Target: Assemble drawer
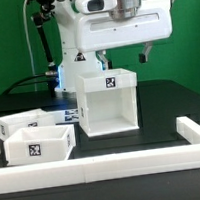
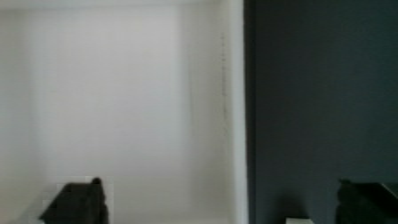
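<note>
We see the claw (image 1: pixel 123 57), open and empty, poised above the casing (image 1: pixel 109 105), which stands on the worktop (image 1: pixel 169 100) at its 6 o'clock, one edge under mid-claw; trays (image 1: pixel 35 144) lie at the casing's 8 o'clock.

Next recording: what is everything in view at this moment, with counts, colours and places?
casing: 1, white, table centre, tag on its upper front
trays: 2, white, the exterior view's left; front tray shows a tag, rear tray sits behind it
marker board: 1, white, flat between trays and casing
rail: 1, white, along the near edge and up the exterior view's right
table: 1, black, under everything
arm: 1, white, above and behind the casing
fingers: 2, dark, spread wide above the casing, holding nothing
</note>
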Tool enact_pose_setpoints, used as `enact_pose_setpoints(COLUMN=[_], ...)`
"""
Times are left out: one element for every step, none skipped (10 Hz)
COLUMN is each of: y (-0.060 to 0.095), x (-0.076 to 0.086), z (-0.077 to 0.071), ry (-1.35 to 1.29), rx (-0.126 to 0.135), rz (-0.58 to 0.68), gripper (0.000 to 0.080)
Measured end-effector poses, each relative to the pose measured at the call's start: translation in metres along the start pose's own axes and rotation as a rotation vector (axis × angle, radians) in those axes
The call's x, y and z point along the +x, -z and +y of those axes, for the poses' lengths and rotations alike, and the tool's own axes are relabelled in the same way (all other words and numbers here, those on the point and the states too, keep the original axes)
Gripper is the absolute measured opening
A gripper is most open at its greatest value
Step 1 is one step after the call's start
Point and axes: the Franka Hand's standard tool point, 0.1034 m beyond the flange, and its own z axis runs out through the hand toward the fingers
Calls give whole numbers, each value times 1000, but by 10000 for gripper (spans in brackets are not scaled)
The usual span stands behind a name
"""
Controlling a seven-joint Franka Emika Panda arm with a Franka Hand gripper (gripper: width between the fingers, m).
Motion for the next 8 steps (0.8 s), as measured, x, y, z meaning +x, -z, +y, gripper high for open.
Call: enact_pose_setpoints(y=[0, 0, -3, -14, -23, -28, -33, -35], x=[0, 0, 0, -5, -12, -16, -17, -19], z=[0, 0, -1, -7, -11, -12, -12, -11], ry=[0, 0, -6, -15, -14, -10, -12, -12], rx=[0, 0, 3, 11, 7, 6, 6, 6], rz=[-1, -1, 2, 13, 7, 8, 9, 5], gripper=[649, 649, 649, 649, 649, 649, 649, 649])
